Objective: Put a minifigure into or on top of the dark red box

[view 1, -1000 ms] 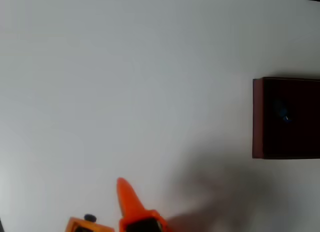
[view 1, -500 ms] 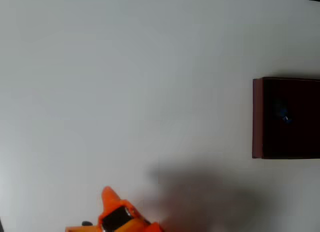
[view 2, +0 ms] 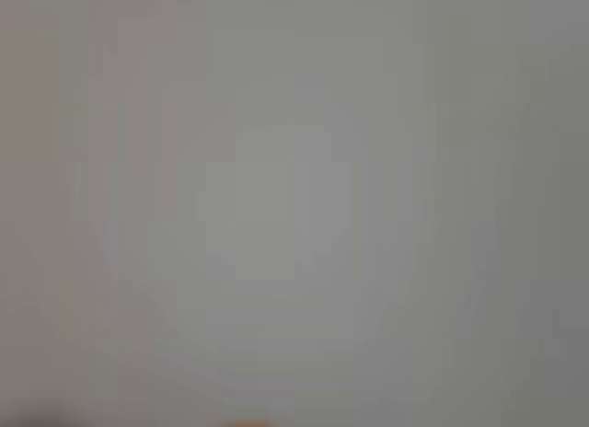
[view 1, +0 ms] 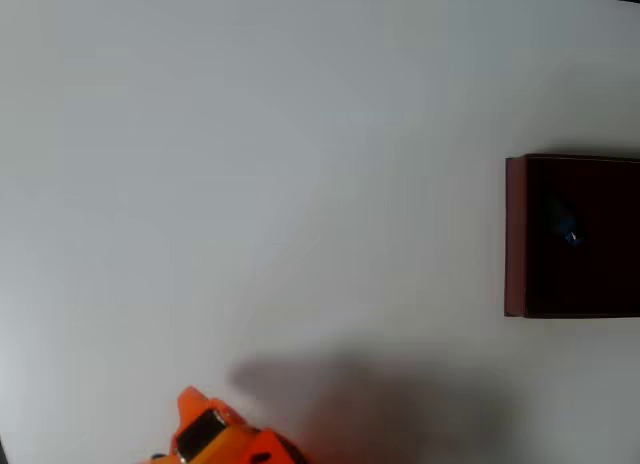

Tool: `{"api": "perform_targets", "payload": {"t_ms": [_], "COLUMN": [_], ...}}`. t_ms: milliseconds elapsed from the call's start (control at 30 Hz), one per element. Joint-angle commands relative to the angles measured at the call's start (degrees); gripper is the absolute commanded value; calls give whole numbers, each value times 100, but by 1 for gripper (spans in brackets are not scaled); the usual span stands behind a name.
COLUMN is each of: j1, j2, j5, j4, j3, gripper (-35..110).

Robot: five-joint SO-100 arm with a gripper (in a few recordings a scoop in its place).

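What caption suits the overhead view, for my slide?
Minifigure lies inside the dark red box; orange gripper at the bottom edge.

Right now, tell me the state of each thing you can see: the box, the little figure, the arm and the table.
dark red box: open-topped, sitting at the overhead view's right edge.
minifigure: lying inside the box on its dark floor.
gripper: at the bottom edge, far from the box; jaws unclear.
table: white, bare where visible.
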Motion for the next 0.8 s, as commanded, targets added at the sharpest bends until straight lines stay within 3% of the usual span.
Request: {"api": "perform_targets", "payload": {"t_ms": [0, 767], "j1": [-404, -466], "j2": [88, 88], "j5": [-62, -123], "j4": [193, 193], "j3": [-88, -88], "gripper": [1, 0]}}
